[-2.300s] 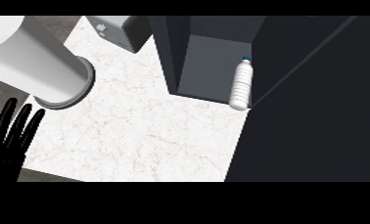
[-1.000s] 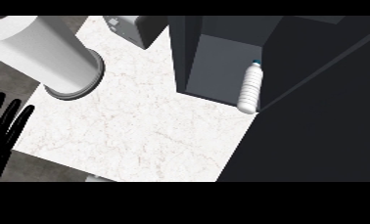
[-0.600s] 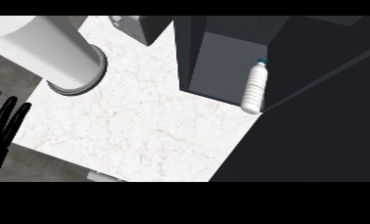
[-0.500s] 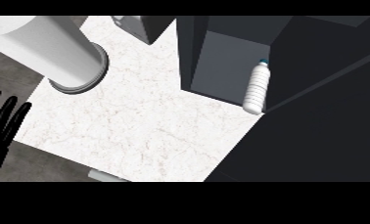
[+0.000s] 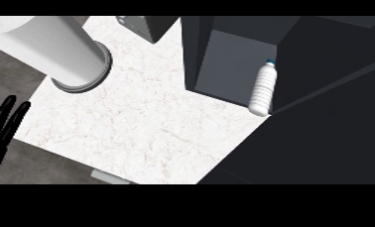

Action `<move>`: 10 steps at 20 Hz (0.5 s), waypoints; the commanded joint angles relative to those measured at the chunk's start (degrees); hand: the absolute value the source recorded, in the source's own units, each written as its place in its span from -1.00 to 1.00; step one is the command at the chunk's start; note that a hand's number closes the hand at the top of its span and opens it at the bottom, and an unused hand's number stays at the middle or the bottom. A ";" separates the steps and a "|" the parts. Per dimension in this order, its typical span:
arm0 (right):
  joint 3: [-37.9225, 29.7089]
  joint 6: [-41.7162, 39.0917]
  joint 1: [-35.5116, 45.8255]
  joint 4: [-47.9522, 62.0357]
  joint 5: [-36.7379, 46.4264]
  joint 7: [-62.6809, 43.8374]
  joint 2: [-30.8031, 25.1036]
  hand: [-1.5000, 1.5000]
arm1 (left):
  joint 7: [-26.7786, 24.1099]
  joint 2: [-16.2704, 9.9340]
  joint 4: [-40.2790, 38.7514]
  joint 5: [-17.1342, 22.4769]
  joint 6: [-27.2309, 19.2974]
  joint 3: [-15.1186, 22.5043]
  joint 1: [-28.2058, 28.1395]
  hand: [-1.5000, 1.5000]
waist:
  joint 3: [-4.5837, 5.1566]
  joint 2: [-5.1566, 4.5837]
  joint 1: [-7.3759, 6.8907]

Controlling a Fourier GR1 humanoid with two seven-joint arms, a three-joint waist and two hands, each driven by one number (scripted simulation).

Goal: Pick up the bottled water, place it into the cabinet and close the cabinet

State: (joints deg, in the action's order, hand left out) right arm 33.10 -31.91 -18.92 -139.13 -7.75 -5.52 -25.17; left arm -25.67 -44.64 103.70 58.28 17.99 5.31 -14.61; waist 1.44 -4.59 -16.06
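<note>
The bottled water (image 5: 262, 88), white with a blue cap, stands inside the open dark cabinet (image 5: 227, 67), at the front right of its floor. A large dark panel (image 5: 315, 122), which looks like the cabinet's door, fills the right side of the view beside the bottle. Only the straight black fingers of my left hand (image 5: 10, 122) show at the left edge, open and holding nothing. My right hand shows nowhere in the head view.
A tall white cylinder (image 5: 55, 47) on a grey round base stands at the counter's far left. A dark grey box (image 5: 150, 25) sits at the back. The white marble counter (image 5: 154, 122) spreads between them; its front edge runs diagonally at the lower left.
The whole scene has slid rightward in the view. My left hand has slipped further toward the left edge. The bottle stays in the cabinet.
</note>
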 commanded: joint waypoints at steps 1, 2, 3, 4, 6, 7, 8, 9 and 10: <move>0.14 3.41 5.06 2.65 0.16 -5.61 3.35 1.00 | 0.01 0.00 -0.74 0.28 0.30 -0.32 0.39 -1.00 | 0.08 0.24 -0.01; -0.67 3.75 6.48 3.36 0.60 -6.67 3.59 1.00 | 0.39 -0.74 -0.99 0.05 0.76 -0.48 0.32 -1.00 | 0.03 0.40 0.03; -1.07 3.55 8.06 3.89 0.74 -7.77 3.52 1.00 | 0.17 -0.35 -1.03 0.39 0.37 -0.75 1.01 -1.00 | 0.05 0.34 0.15; -1.48 3.75 9.56 5.03 0.80 -8.81 3.90 1.00 | 0.61 -0.47 -0.75 0.53 0.30 -0.45 0.77 -1.00 | -0.09 0.52 0.04; -2.41 4.32 12.60 6.95 0.64 -10.71 4.97 1.00 | 0.50 -0.63 -1.43 0.54 0.58 -0.83 1.03 -1.00 | -0.05 0.46 -0.09; -2.72 4.64 14.08 8.00 0.66 -11.84 5.51 1.00 | 0.50 -0.01 -1.17 0.79 0.46 -0.27 0.88 -1.00 | -0.06 0.61 -0.08; -2.51 4.44 15.51 9.30 0.74 -13.68 5.41 1.00 | 0.95 -0.55 -1.77 0.74 0.61 -0.43 1.12 -1.00 | -0.06 0.71 0.50; -3.00 4.97 16.80 10.73 0.20 -14.39 6.35 1.00 | 0.73 -0.35 -1.54 0.91 1.02 -0.37 1.02 -1.00 | -0.08 0.71 -0.05; -3.40 5.34 18.56 12.28 0.17 -15.46 7.09 1.00 | 0.78 -0.68 -2.24 1.05 1.63 -0.64 0.84 -1.00 | -0.12 0.87 0.09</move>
State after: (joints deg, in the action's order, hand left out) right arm 29.67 -30.13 -5.69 -131.79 -8.73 -15.85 -21.61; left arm -25.08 -45.05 102.30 58.98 18.77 4.85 -13.80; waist 1.39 -3.94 -16.00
